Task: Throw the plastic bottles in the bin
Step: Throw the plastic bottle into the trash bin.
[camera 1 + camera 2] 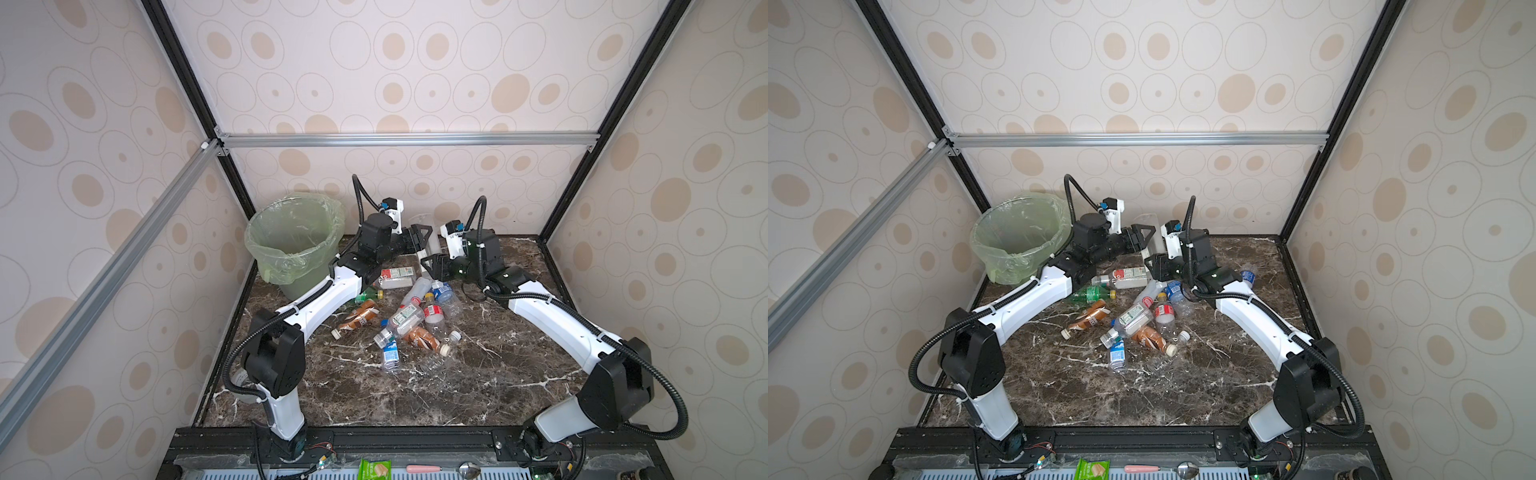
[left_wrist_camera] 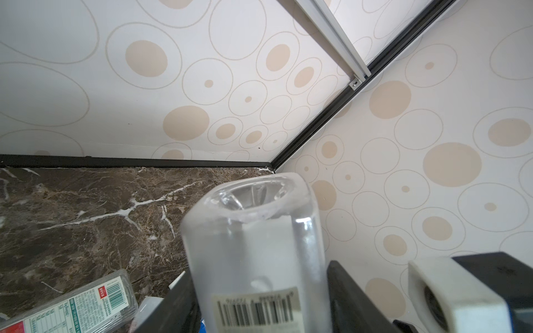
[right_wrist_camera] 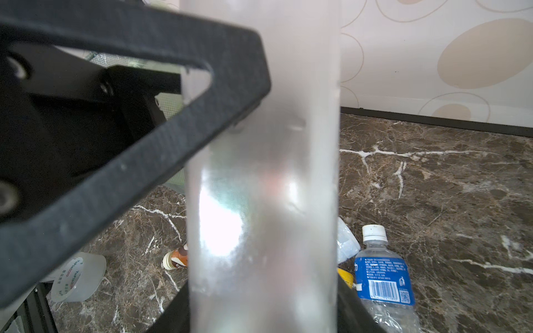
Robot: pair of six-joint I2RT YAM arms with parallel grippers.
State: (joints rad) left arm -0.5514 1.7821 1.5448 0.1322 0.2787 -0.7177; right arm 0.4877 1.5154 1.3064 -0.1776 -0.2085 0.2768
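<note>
A frosted clear plastic bottle (image 1: 434, 244) with a barcode sticker (image 2: 256, 311) is held off the table at the back centre. My left gripper (image 2: 259, 288) is closing on it, its fingers on both sides. My right gripper (image 3: 262, 311) is shut on the same bottle (image 3: 259, 201) lower down. In both top views the two grippers (image 1: 420, 242) (image 1: 430, 266) meet just right of the bin (image 1: 291, 245), a pale-green lined bucket at the back left. Several more plastic bottles (image 1: 409, 320) lie in a heap mid-table, among them a green one (image 1: 1094, 294) and a blue-labelled one (image 3: 380, 274).
The marble table (image 1: 478, 374) is boxed in by patterned walls and black frame posts. A roll of tape (image 3: 78, 276) lies near the left arm's base. A green snack packet (image 1: 374, 469) and a spoon (image 1: 467, 469) rest on the front rail.
</note>
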